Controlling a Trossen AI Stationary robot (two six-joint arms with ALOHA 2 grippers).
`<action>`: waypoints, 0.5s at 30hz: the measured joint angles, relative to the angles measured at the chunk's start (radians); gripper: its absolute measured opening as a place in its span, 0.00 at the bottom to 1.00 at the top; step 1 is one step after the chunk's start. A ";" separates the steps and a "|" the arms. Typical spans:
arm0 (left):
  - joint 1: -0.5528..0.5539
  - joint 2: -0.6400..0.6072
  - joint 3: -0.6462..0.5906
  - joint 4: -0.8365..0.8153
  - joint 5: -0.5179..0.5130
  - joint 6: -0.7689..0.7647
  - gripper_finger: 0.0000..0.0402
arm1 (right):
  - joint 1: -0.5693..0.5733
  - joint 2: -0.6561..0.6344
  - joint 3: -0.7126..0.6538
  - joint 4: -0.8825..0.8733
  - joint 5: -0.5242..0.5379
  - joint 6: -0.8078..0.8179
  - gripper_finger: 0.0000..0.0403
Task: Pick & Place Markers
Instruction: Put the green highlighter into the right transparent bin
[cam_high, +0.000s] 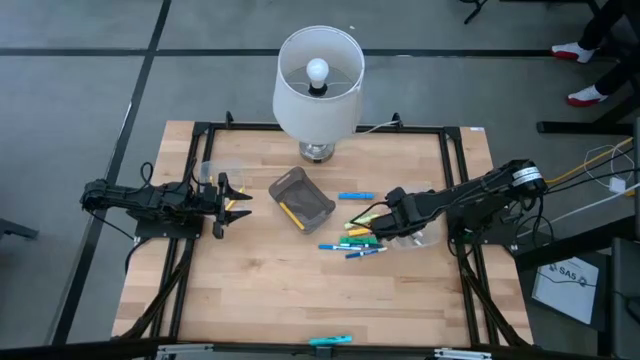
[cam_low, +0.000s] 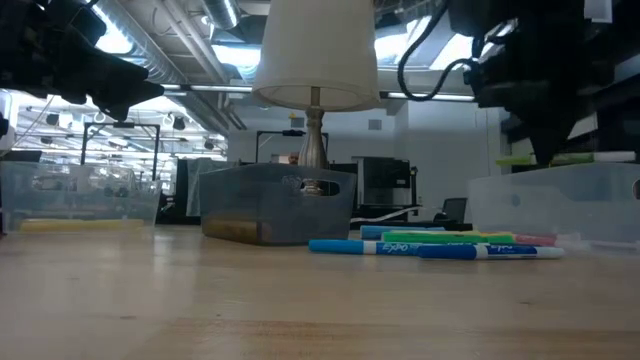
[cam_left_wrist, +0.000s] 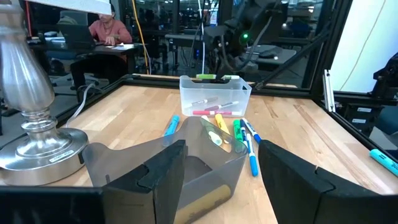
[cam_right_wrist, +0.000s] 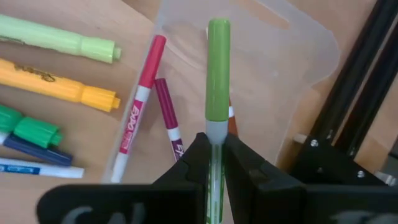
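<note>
Your right gripper (cam_right_wrist: 214, 163) was clamped on a green marker (cam_right_wrist: 217, 74), held above the clear bin (cam_high: 418, 238) at centre right of the high view. Two red-capped markers (cam_right_wrist: 142, 99) lay inside that bin. Several other markers (cam_high: 356, 240) were scattered on the surface (cam_high: 300, 290) just left of it. Your left gripper (cam_high: 232, 203), fingers spread and empty, sat at centre left of the frame, facing the grey bin (cam_high: 301, 198) below the lamp (cam_high: 318, 85).
</note>
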 joint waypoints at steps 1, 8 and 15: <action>0.000 0.000 0.000 0.000 0.000 0.000 0.49 | -0.005 -0.004 -0.004 0.010 -0.002 -0.001 0.08; 0.000 0.000 0.000 0.000 0.000 0.000 0.49 | -0.011 -0.021 -0.014 0.051 0.005 0.000 0.08; 0.000 0.000 0.000 0.000 0.000 0.000 0.49 | -0.011 -0.021 -0.040 0.053 0.006 0.010 0.09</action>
